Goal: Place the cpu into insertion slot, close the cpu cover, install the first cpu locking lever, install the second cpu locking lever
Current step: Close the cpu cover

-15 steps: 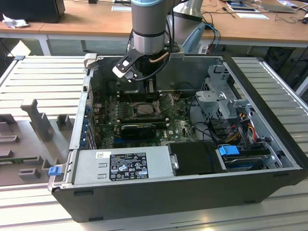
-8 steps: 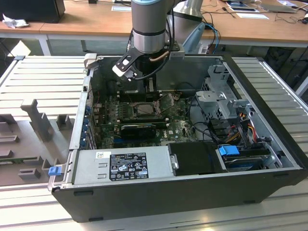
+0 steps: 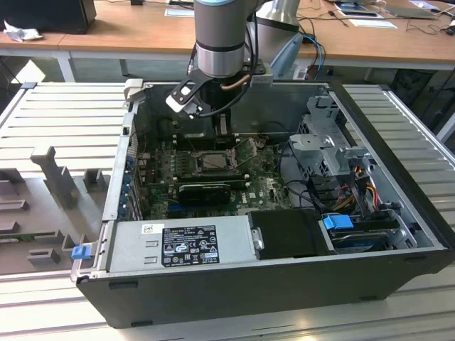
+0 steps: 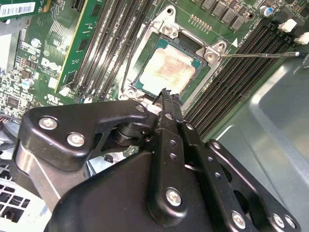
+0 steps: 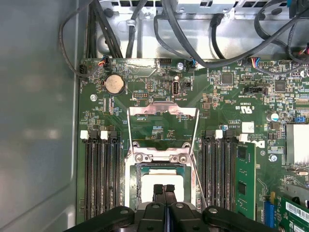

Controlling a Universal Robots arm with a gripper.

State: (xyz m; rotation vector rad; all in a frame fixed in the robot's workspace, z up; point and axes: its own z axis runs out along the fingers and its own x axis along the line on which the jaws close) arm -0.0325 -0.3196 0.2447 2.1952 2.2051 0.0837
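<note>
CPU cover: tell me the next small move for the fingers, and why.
Probably shift the shut fingers from above the cpu toward the free edge of the cpu cover, ready to tip it down. The cpu already sits in the insertion slot, the cover lies flipped back open, and the fingers hold nothing.

Grey robot arm (image 3: 222, 35) with black linked jaws.
The arm is a blue-grey cylinder ending in a silver ring and a darker band; a black-and-white bracket (image 3: 186, 96) sits at its wrist, with what may be a copper-coloured cable loop (image 3: 234, 84) beside it. In both wrist views the jaws are matte black bars and rounded links, pinned with silver screws (image 4: 174, 196).
</note>
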